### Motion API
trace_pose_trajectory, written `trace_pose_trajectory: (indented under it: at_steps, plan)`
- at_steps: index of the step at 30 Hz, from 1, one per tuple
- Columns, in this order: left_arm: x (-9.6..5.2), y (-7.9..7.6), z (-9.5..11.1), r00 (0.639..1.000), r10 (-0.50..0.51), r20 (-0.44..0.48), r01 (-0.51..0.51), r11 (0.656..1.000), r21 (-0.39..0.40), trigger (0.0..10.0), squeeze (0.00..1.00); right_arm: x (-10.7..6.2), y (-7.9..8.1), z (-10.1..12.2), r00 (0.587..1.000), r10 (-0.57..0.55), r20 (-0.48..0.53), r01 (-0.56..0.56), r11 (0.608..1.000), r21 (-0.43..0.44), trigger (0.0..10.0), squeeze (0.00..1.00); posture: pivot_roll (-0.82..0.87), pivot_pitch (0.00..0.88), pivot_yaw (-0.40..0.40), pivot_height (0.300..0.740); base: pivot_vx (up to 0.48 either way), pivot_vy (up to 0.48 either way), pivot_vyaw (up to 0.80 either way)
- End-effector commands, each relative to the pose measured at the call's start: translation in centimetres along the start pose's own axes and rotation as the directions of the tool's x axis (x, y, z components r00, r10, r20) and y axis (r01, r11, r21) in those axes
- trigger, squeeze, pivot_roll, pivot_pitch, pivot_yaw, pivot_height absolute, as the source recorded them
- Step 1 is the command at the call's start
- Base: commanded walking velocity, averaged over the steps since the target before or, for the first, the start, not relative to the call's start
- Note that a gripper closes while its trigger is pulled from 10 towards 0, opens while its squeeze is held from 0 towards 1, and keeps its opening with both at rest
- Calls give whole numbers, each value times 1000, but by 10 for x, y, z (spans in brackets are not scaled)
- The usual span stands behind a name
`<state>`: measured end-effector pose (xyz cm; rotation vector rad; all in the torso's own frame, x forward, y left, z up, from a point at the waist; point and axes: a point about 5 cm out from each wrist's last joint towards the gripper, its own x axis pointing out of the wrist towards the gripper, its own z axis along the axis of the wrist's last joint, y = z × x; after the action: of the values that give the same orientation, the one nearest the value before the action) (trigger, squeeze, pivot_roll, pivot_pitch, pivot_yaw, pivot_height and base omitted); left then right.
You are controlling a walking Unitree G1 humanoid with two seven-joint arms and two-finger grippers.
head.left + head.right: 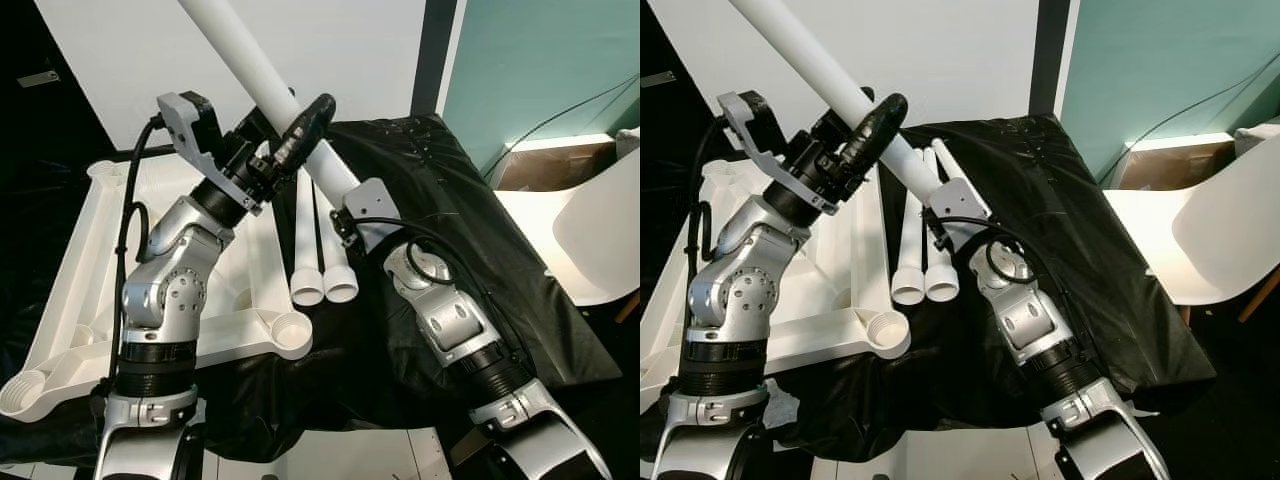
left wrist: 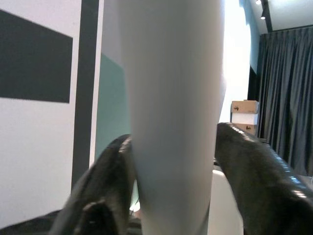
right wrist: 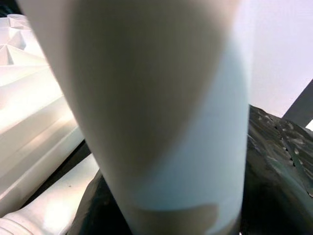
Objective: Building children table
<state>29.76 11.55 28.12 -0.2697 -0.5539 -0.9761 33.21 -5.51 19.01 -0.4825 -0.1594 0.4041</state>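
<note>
Assembly looks barely begun: the left end effector (image 1: 300, 135) is clamped around a white leg tube (image 1: 262, 82) raised above the upturned table frame (image 1: 75, 285), the right end effector's (image 1: 345, 205) grip hidden, three leg tubes (image 1: 322, 250) beside the frame unfitted.

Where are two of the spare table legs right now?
In the left eye view, two of the spare legs lie side by side on the black sheet, between the upturned tabletop and the right arm.
</note>
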Motion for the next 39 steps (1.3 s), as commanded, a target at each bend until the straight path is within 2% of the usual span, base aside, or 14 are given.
trace_pose_trajectory:
  at_steps: [1,14,15,16,18,23,24,25,28,29,31,36,39]
  plan:
    - [-1,1,-2,997,79,-12,-79,997,2,0,0,1,-5,5,1000,-15,20,15,1000,1,10000,0,-52,0,61,740,0,0,0]
    - [-1,-5,-1,1000,28,5,-28,1000,-1,0,0,2,-6,8,999,-18,36,18,1000,-4,10000,0,-57,0,60,740,0,0,0]
    - [-1,-5,-1,1000,27,5,-27,1000,-2,0,0,2,-7,9,999,-15,38,15,1000,0,10000,541,-59,0,60,740,0,0,0]
    - [-1,-4,-1,1000,27,5,-27,1000,-2,0,0,2,-8,10,999,-7,39,6,1000,15,10000,1000,-59,0,60,740,0,0,0]
    - [-2,-4,-1,1000,28,4,-28,1000,-1,0,0,1,-9,13,999,5,43,-7,999,45,10000,1000,-59,0,60,740,0,0,0]
    - [-2,-4,-1,1000,30,2,-30,1000,0,0,0,1,-10,15,999,14,46,-17,998,56,10000,1000,-60,0,60,740,0,0,0]
    - [-2,-4,-1,1000,31,0,-31,1000,2,0,0,1,-12,18,998,39,48,-42,997,60,10000,898,-60,0,61,740,0,0,0]
    - [-2,-4,-2,999,32,-7,-32,999,7,0,0,-2,-14,23,992,114,45,-116,992,44,10000,0,-61,0,62,740,0,0,0]
    - [-2,-4,-2,999,32,-11,-32,999,11,0,0,-5,-15,26,985,169,40,-170,985,31,10000,0,-61,0,62,740,0,0,0]
    - [-2,-4,-2,999,33,-17,-33,999,17,0,0,-10,-22,27,971,239,9,-239,971,5,10000,0,-64,0,64,740,0,0,0]
    - [-3,-4,-3,999,35,-24,-35,999,26,0,0,-18,-32,27,952,305,-33,-306,952,-20,10000,0,-65,0,64,740,0,0,0]
    - [-3,-4,-3,999,36,-29,-35,999,32,0,0,-24,-47,23,942,329,-65,-333,941,-60,10000,0,-73,0,64,740,0,0,0]
    - [-1,-4,-3,999,30,-29,-29,999,34,0,0,-23,-57,12,935,337,-105,-348,931,-112,10000,0,-76,0,65,740,0,0,0]
